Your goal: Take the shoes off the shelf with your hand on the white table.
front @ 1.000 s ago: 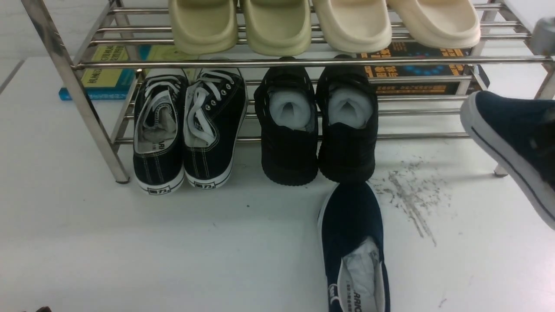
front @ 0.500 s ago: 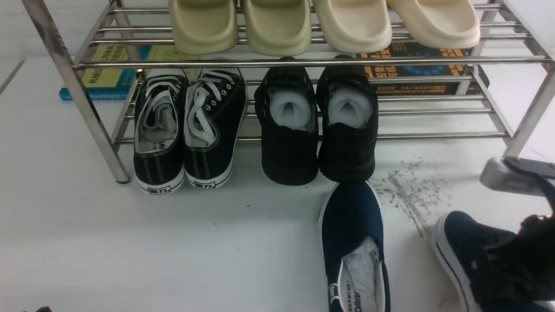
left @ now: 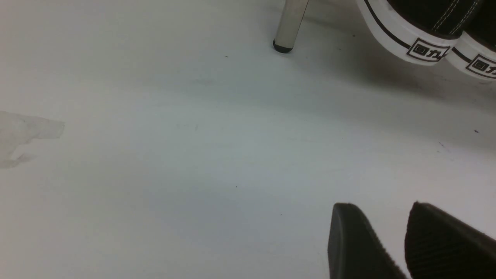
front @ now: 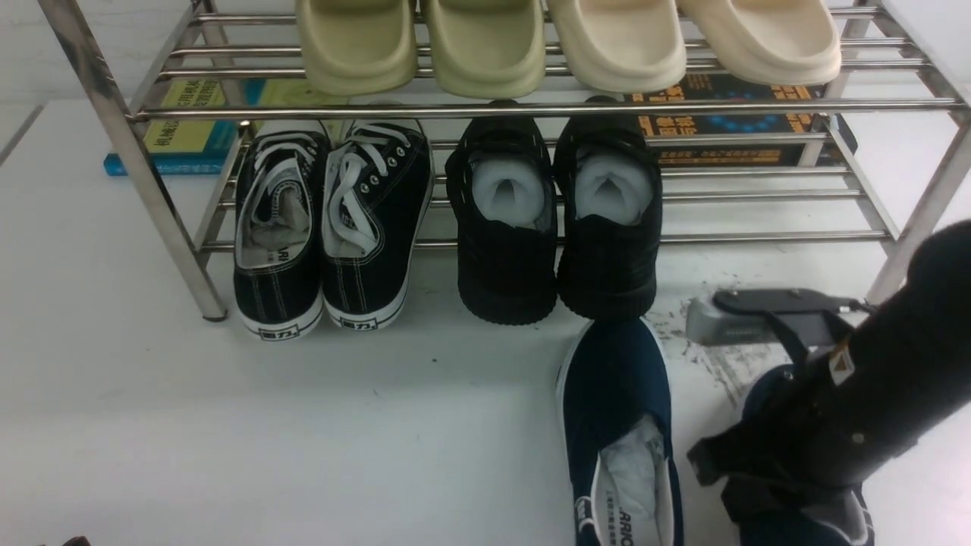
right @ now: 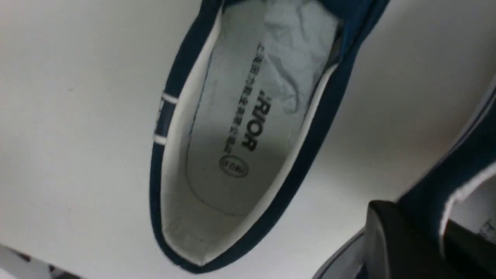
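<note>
so the right tool is clamped nearly shut on the side wall of the second navy shoe, one finger inside against the white lining and one outside on the canvas. makes sense, since that thin collar is about the only bit of a slip-on narrow enough to pinch. the arm leans in low from the right and covers most of that shoe in the front view, so it's hard to say whether the sole touches the table yet. the first navy shoe already lies flat on the table, toe pointing at the shelf just in front of the all-black pair, paper stuffing showing. the held one sits just to its right, so it looks like the plan is to park them side by side as a pair. the right end of the lower tier is bare, so both are off the shelf. the lace-up sneakers and the slippers up top sit on their bars. the left tool hovers over the table near the shelf leg, pads a little apart with nothing between them, probably just parked out of the way.
</note>
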`<action>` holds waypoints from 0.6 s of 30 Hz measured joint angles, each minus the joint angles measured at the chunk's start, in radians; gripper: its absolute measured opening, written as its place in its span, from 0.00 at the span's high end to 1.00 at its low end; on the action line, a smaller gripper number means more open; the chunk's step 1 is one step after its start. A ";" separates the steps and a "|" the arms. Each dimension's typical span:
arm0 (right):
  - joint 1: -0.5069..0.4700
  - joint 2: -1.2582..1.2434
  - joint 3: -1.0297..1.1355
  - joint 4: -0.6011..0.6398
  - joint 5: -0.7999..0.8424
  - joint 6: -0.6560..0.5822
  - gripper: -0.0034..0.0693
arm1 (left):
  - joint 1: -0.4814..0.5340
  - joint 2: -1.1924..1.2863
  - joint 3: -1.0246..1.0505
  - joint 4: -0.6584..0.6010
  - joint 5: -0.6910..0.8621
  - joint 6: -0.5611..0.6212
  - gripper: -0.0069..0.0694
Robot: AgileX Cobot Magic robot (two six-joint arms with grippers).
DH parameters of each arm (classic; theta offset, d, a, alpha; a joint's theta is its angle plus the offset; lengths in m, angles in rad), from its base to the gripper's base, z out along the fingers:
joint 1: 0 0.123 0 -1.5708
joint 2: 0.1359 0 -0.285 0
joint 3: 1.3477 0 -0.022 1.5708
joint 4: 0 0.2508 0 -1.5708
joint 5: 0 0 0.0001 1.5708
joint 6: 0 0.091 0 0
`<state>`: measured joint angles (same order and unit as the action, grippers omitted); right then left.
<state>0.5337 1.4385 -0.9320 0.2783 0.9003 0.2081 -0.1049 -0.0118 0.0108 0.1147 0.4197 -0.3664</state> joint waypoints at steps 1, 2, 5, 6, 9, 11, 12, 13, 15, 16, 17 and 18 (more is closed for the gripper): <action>-0.001 0.002 -0.023 -0.026 0.008 0.008 0.92 | 0.000 0.000 0.000 0.000 0.000 0.000 0.59; -0.002 0.003 -0.039 -0.049 0.015 0.012 0.92 | 0.000 0.000 0.000 0.000 0.000 0.000 0.59; -0.003 0.009 -0.071 -0.098 0.025 0.011 0.92 | 0.000 0.000 0.000 0.000 0.000 0.000 0.59; -0.003 0.010 -0.072 -0.102 0.023 0.011 0.92 | 0.000 0.000 0.000 0.000 0.000 0.000 0.59; -0.003 0.020 -0.071 -0.106 0.008 0.007 0.92 | 0.000 0.000 0.000 0.000 0.000 0.000 0.59; -0.003 0.030 -0.061 -0.100 0.001 0.007 0.92 | 0.000 0.000 0.000 0.000 0.000 0.000 0.59; -0.003 0.041 -0.052 -0.095 -0.002 0.007 0.92 | 0.000 0.000 0.000 0.000 0.000 0.000 0.59; -0.003 0.052 -0.046 -0.092 -0.002 0.007 0.92 | 0.000 0.000 0.000 0.000 0.000 0.000 0.59; -0.003 0.074 -0.039 -0.090 -0.001 0.007 0.92 | 0.000 0.000 0.000 0.000 0.000 0.000 0.59; -0.003 0.082 -0.038 -0.085 -0.001 0.007 0.92 | 0.000 0.000 0.000 0.000 0.000 0.000 0.59; -0.002 0.089 -0.038 -0.079 -0.002 0.007 0.92 | 0.000 0.000 0.000 0.000 0.000 0.000 0.59; -0.002 0.098 -0.037 -0.070 -0.006 0.007 0.92 | 0.000 0.000 0.000 0.000 0.000 0.000 0.59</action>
<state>0.5316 1.5361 -0.9687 0.2080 0.8940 0.2148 -0.1049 -0.0118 0.0108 0.1147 0.4197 -0.3664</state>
